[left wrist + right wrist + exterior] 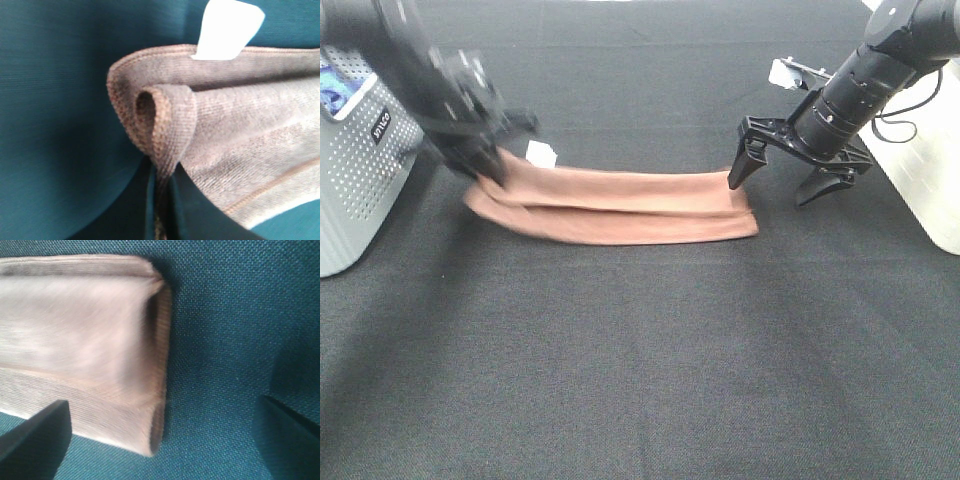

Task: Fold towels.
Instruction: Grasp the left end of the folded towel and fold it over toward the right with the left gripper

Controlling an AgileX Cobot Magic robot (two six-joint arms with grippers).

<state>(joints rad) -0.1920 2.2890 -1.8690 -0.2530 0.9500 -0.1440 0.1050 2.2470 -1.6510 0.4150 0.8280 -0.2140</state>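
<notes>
The terracotta towel [620, 205] lies on the black table as a long folded strip, with its white tag [541, 153] at the far left corner. My left gripper [485, 165] is shut on the towel's left end. In the left wrist view the rolled towel edge [165, 125] is pinched between the dark fingers [150, 210], and the tag [227, 27] sticks out beyond. My right gripper [772, 190] is open and empty, just above and beside the towel's right end. In the right wrist view the folded right end [80, 340] lies between the spread fingertips [35, 440].
A grey perforated basket [360, 170] holding blue fabric [335, 85] stands at the left edge, close to my left arm. A white container [930, 160] stands at the right edge behind my right arm. Black cloth [640, 380] covers the table in front.
</notes>
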